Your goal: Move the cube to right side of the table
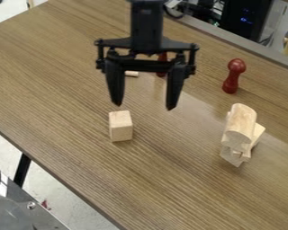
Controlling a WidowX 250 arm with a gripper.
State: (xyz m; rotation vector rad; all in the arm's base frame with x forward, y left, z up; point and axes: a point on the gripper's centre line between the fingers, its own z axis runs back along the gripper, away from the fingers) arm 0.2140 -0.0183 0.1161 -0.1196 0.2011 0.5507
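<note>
Wooden cube (120,126) on a wood-grained table (56,72), with an open, empty gripper (143,107) above the surface.
The cube rests left of the view's centre, well in from the table's lower-left edge; the gripper's two fingers point downward, spread apart. To the cube's right, well apart, sit pale wooden blocks (240,126), grouped together; beyond these stands a red turned peg (232,77). A small pale piece (131,73) and a partly hidden red object (163,57) lie behind the gripper.
</note>
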